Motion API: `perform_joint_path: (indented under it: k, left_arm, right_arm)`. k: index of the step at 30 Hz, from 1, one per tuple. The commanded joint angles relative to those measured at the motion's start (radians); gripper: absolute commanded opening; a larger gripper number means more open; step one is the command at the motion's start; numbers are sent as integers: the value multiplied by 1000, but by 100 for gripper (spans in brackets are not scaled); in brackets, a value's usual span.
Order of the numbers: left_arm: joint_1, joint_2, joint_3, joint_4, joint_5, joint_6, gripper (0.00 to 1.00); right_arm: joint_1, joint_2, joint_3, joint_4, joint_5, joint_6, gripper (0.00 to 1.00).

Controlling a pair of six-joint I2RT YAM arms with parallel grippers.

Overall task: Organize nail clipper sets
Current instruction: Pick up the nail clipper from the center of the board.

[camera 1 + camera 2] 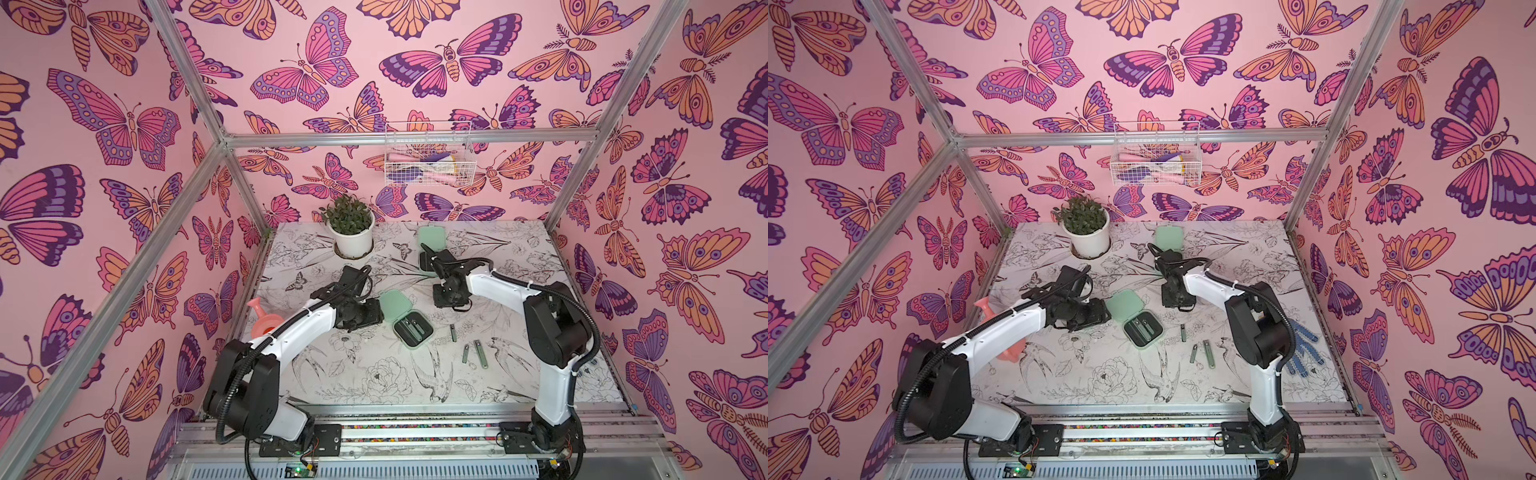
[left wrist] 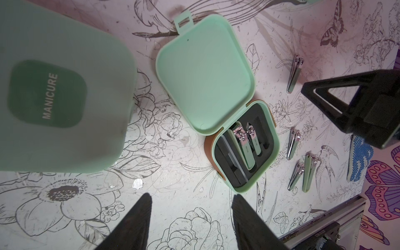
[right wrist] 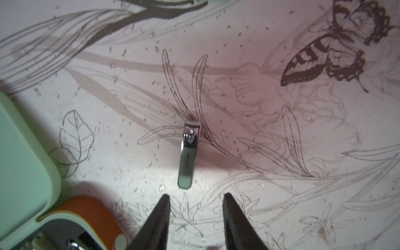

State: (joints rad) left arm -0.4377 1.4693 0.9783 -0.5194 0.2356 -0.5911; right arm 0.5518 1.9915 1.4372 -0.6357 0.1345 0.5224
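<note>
The left gripper (image 2: 192, 195) hung with fingers spread and nothing between them, beside a shut case (image 2: 65, 91) whose dark green patch read "MANICURE". Just right of it the open case (image 1: 407, 322) lay mid-table (image 1: 357, 386) with two clippers (image 2: 246, 147) slotted in its black insert, their print too small to read. Loose clippers (image 2: 308, 173) lay to its near right and a third case (image 1: 432, 237) at the far side. The right gripper (image 3: 195, 194), likewise spread and empty, hung over a lone clipper (image 3: 188, 154) whose lettering was blurred.
</note>
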Motion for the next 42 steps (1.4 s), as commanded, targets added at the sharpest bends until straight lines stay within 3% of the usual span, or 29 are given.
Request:
perform_joint_path:
  k: [1, 8, 25, 35, 42]
  left_arm:
    - [6, 4, -12, 3, 5, 3, 62]
    - [5, 16, -12, 7, 9, 5, 61]
    - [7, 11, -12, 8, 11, 5, 61]
    - [6, -6, -23, 7, 10, -2, 61]
    - [6, -6, -21, 8, 13, -11, 60]
  right_arm:
    - [2, 45, 48, 8, 37, 57, 42]
    - [0, 108, 94, 1, 69, 74, 35]
    - [0, 109, 68, -1, 79, 58, 2]
    - [61, -49, -2, -6, -28, -298, 1]
    - [143, -134, -52, 11, -79, -428, 1]
